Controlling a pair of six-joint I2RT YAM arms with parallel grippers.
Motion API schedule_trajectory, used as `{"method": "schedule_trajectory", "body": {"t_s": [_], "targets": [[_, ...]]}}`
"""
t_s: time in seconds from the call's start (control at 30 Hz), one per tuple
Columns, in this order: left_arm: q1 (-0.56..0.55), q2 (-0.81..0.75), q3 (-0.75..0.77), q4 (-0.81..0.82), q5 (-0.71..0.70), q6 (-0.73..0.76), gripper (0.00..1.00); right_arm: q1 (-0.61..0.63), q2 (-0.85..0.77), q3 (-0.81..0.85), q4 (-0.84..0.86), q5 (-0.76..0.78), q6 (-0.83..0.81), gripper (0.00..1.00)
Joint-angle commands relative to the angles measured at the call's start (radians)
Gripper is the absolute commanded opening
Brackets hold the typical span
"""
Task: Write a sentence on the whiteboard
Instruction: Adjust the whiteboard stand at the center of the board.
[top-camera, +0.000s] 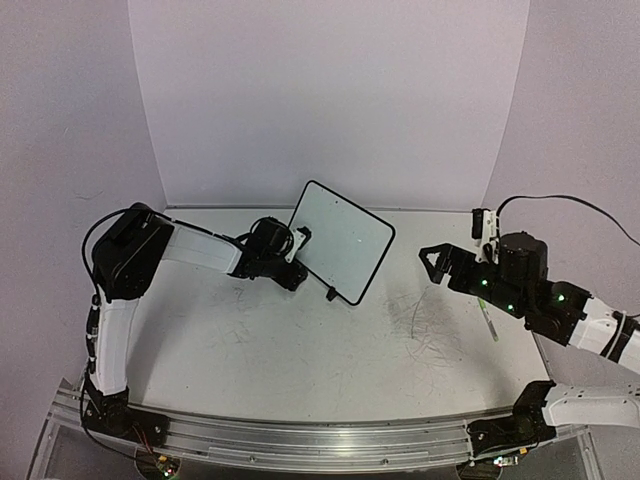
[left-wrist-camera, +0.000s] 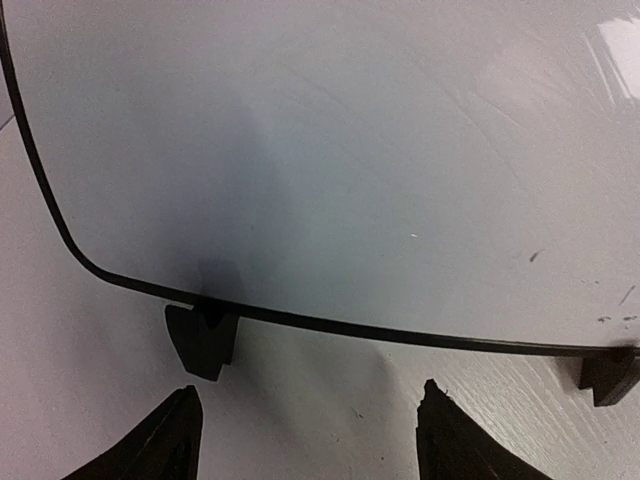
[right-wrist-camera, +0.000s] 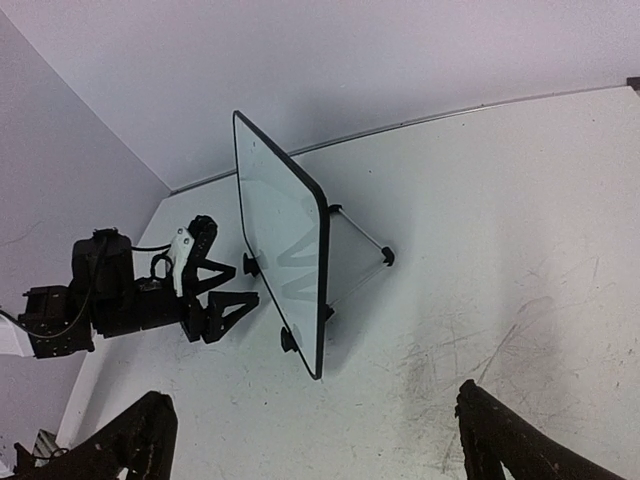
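Step in hand: I judge this as set-up, before any writing. The whiteboard (top-camera: 340, 240) face is blank in the left wrist view apart from a few dark specks, so no sentence is on it yet.
Board position: it stands at 12 o'clock on the table (top-camera: 300, 370), tilted back on a wire stand (right-wrist-camera: 360, 232), with its two black feet (left-wrist-camera: 205, 340) on the surface.
Left gripper: I have the left gripper (top-camera: 298, 252) at the board's 9 o'clock edge. Its fingers are spread with nothing between them, and the tips sit just short of the lower frame, not touching it.
Right gripper: the right gripper (top-camera: 432, 266) is at the board's 3 o'clock, well apart from it. Its fingers are splayed wide and empty.
Left arm pose: the upper link rises from its base at 7 o'clock, the elbow is folded high at 9 o'clock, and the forearm is laid out level toward the board.
Right arm pose: it reaches in low from 4 o'clock, with the wrist turned to face the board's edge.
Marker: I hold none. A thin pale stick (top-camera: 489, 322) lies on the table at 5 o'clock of the right gripper, beside grey scuff marks (top-camera: 430, 322). It may be the pen, but I cannot tell.
Next move: I think I need a pen in one gripper first. The other gripper should then steady the frame so the board does not skid or tip under the pressure of writing.
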Motion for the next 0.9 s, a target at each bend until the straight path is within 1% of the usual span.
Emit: {"method": "schedule_trajectory", "body": {"t_s": [0.0,0.03,0.1,0.23,0.3,0.37,0.43,0.6,0.7,0.8,0.87], "targets": [[0.004,0.053,0.103,-0.03,0.037,0.045,0.7,0.005,-0.017,-0.008,-0.011,0.031,0.0,0.98],[0.004,0.062,0.114,-0.03,0.043,0.04,0.69,0.005,-0.014,-0.005,-0.014,0.029,0.001,0.98],[0.004,0.079,0.135,-0.03,0.053,0.027,0.63,0.006,-0.008,-0.001,-0.016,0.024,0.003,0.98],[0.004,0.107,0.167,-0.03,0.029,-0.028,0.46,0.006,0.003,0.002,-0.017,0.015,0.01,0.98],[0.002,0.104,0.164,-0.03,0.015,-0.069,0.36,0.006,0.009,0.0,-0.017,0.011,0.014,0.98],[-0.008,0.087,0.147,-0.03,0.012,-0.128,0.31,0.006,0.017,0.002,-0.017,0.009,0.014,0.98],[-0.031,0.067,0.118,-0.03,-0.028,-0.174,0.26,0.005,0.032,0.003,-0.017,0.009,0.017,0.98],[-0.123,0.033,0.075,-0.03,-0.129,-0.269,0.17,0.007,0.126,0.04,-0.022,-0.019,0.016,0.98],[-0.153,0.016,0.047,-0.03,-0.143,-0.339,0.13,0.013,0.175,0.065,-0.025,-0.037,0.016,0.98],[-0.167,-0.009,0.005,-0.029,-0.131,-0.402,0.13,0.027,0.21,0.084,-0.025,-0.036,0.022,0.98],[-0.175,-0.041,-0.036,-0.029,-0.146,-0.423,0.16,0.049,0.238,0.099,-0.028,-0.02,0.037,0.98]]}}
